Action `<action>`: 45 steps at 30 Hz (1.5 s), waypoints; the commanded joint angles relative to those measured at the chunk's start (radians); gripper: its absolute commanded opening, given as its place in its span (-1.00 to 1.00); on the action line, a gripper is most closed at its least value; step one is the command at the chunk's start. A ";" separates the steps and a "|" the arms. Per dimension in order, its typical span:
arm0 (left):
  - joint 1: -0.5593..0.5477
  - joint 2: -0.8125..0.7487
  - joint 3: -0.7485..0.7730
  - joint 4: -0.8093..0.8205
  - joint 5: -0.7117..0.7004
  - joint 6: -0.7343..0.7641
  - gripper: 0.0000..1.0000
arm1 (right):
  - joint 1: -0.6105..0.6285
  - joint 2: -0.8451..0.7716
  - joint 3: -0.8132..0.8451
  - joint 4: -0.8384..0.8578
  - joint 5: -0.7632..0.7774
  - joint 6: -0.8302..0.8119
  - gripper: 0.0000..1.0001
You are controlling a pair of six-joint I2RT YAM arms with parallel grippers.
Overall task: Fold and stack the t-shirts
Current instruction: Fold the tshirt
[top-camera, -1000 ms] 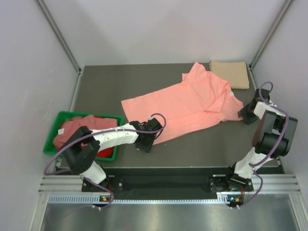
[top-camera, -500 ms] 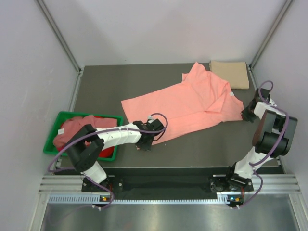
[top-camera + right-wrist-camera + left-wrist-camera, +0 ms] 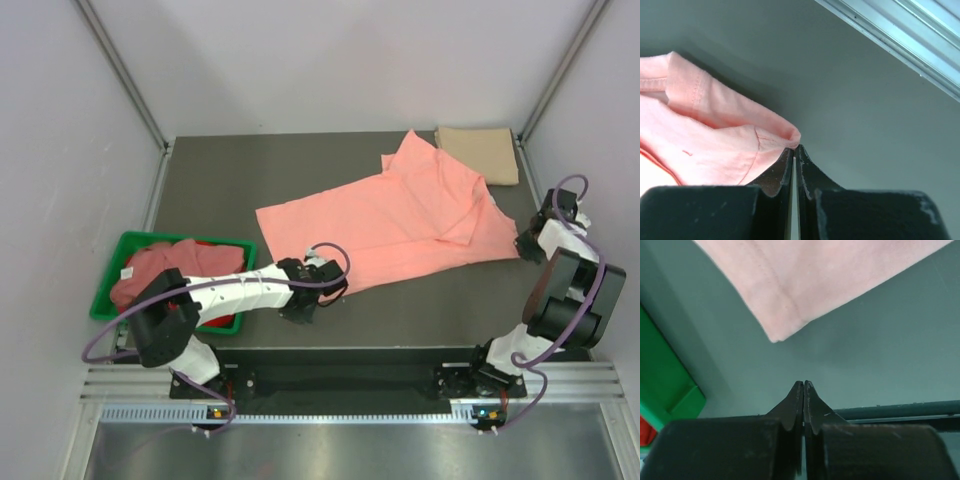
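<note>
The salmon-pink t-shirt point(image 3: 400, 225) has slid right across the table point(image 3: 210, 190), its edge pinched in the closed right gripper point(image 3: 795, 148), but the left gripper point(image 3: 803, 385) is clamped on nothing just short of the cloth, so any lift may drag it askew

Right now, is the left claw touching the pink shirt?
Apart. The left wrist view shows the left claw shut, with table visible between its tips and the pink shirt.

Salmon-pink t-shirt point(image 3: 400, 215) of soft matt cloth with a stitched hem, tan t-shirt point(image 3: 480, 152) at far right of like dull cloth, green bin point(image 3: 185, 238) at near left of glossy plastic, table point(image 3: 210, 180) dark, smooth, matt, left gripper point(image 3: 804, 385) of matt black plastic
</note>
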 commanded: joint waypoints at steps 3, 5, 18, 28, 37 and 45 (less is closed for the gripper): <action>-0.005 -0.064 0.059 -0.044 -0.092 -0.016 -0.68 | -0.014 -0.038 -0.002 0.024 -0.033 -0.013 -1.00; -0.005 -0.063 0.104 -0.023 -0.100 0.036 -0.55 | -0.014 -0.035 0.012 0.020 -0.039 -0.013 -1.00; 0.071 0.107 0.130 0.024 -0.036 0.116 -0.24 | -0.015 -0.006 -0.028 0.050 -0.064 -0.019 -1.00; 0.245 0.043 0.072 0.042 0.047 0.018 -0.38 | -0.015 0.016 -0.030 0.070 -0.093 -0.016 -1.00; 0.343 -0.025 -0.022 0.171 0.170 0.018 -0.38 | -0.015 0.034 -0.022 0.072 -0.107 -0.017 -1.00; 0.349 0.001 -0.054 0.217 0.208 0.009 -0.38 | -0.015 0.033 -0.023 0.073 -0.104 -0.020 -1.00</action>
